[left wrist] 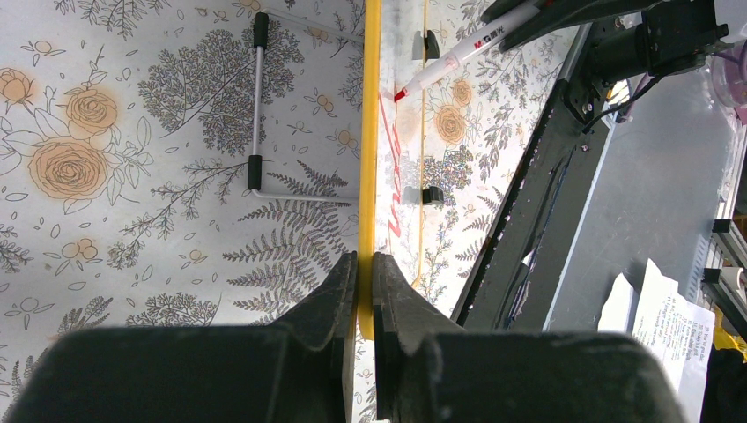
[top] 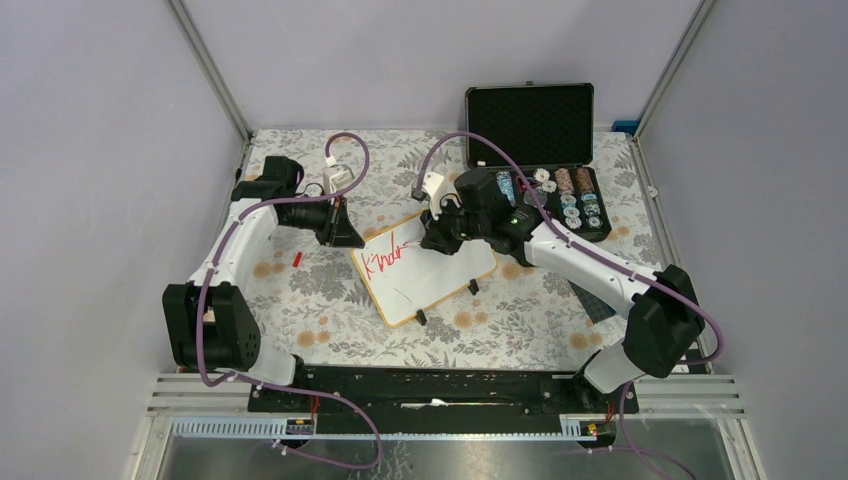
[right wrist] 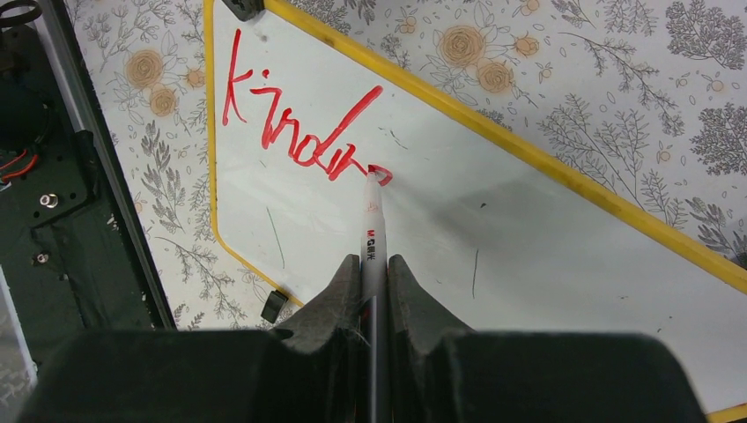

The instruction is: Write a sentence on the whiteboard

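Note:
The whiteboard (top: 445,282) lies tilted at the table's middle, its rim yellow in the wrist views. My left gripper (top: 350,236) is shut on the rim (left wrist: 368,132) at the board's far left corner, which shows edge-on between its jaws (left wrist: 365,260). Red lettering (right wrist: 295,128) reading about "Kindn" runs along the board's upper left. My right gripper (right wrist: 374,263) is shut on a white marker (right wrist: 373,231). The marker's red tip touches the board at the end of the last letter. The same marker (left wrist: 467,48) shows in the left wrist view.
An open black case (top: 530,125) with rows of chips (top: 578,198) stands at the back right, close behind the right arm. A small red cap (top: 297,258) lies left of the board. A thin metal stand (left wrist: 255,106) lies on the flowered cloth.

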Tool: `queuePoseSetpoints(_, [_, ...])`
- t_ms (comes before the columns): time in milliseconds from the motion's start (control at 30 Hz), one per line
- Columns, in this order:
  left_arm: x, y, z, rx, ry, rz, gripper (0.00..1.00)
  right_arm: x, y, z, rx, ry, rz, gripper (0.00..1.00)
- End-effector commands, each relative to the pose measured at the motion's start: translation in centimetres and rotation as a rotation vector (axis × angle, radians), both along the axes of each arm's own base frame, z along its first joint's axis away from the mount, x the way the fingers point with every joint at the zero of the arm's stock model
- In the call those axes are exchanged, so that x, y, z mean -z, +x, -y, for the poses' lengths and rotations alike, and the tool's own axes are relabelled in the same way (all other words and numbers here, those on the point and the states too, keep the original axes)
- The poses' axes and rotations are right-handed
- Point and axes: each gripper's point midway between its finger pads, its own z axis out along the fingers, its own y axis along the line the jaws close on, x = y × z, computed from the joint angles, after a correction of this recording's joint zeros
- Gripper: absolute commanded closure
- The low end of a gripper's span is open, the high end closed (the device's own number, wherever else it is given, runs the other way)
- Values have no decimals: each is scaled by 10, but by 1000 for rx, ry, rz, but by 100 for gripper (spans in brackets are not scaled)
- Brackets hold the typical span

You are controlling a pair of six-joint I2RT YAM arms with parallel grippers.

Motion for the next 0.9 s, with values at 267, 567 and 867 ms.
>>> queuePoseSetpoints(267, [10,-10,7,40,-1,-42,100,-8,1,-14,-22,27,30,100])
queuePoseSetpoints(567, [10,-10,6,39,0,-45,100,-1,-5,-13,-37,17,19,100])
queuePoseSetpoints(867, [10,-10,6,38,1,-43,100,5,-10,-11,-44,8,14,100])
